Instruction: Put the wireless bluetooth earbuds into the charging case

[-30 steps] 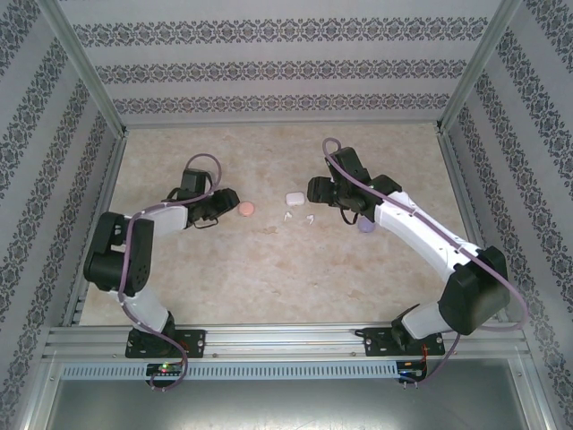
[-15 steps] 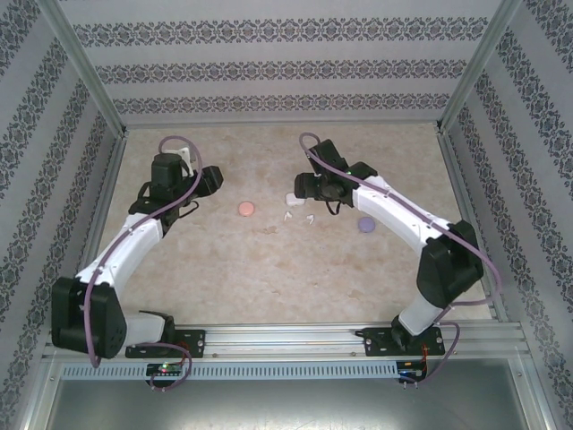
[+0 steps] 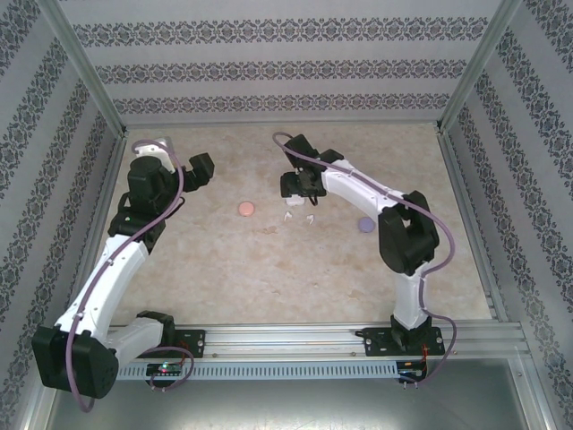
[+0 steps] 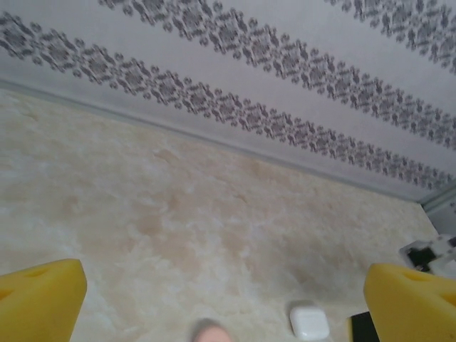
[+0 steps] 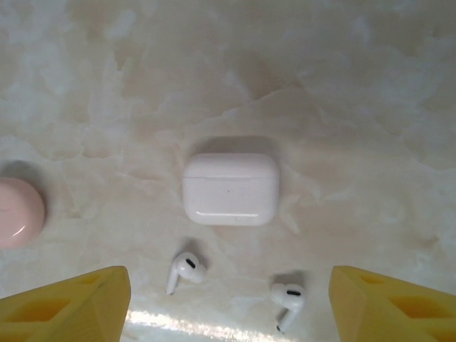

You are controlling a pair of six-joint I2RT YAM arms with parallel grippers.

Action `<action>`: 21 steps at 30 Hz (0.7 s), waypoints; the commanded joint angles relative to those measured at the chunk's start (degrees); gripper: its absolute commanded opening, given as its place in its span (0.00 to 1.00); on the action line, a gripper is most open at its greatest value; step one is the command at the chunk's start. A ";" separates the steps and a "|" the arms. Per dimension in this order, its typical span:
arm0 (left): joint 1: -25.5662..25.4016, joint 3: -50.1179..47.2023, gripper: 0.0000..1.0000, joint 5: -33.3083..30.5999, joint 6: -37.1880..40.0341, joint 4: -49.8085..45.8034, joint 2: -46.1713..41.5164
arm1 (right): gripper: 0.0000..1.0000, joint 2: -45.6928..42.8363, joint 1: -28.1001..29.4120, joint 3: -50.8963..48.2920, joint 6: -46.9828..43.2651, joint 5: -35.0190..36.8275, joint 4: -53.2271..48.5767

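Now approaching, we hang our right gripper [image 5: 231, 313], wide and empty, over two white earbuds [image 5: 185, 269] lying beside their shut white case [image 5: 230, 189], whose lid likely needs opening first; our left gripper [image 4: 224, 299] gapes empty too.

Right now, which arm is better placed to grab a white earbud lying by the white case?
Right. The right claw, open, hangs over the two white earbuds, beside the white case. The left claw is off toward the left wall, well away from them.

Left tool [image 4: 228, 298] and right tool [image 5: 231, 303] both hover, jaws spread wide.
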 commanded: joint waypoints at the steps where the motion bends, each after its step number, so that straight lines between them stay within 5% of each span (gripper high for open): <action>1: 1.01 0.82 0.99 -11.50 -6.68 -3.46 -1.71 | 0.77 3.76 0.22 3.97 -0.94 -0.33 -3.60; 6: 1.27 4.25 1.00 -17.49 -6.77 -9.86 -1.03 | 0.80 8.04 -0.12 7.07 -0.64 -0.82 -5.01; 21: 1.26 5.00 1.00 -15.26 -0.89 -10.24 -2.13 | 0.79 18.21 -1.05 17.87 -0.29 0.14 -10.51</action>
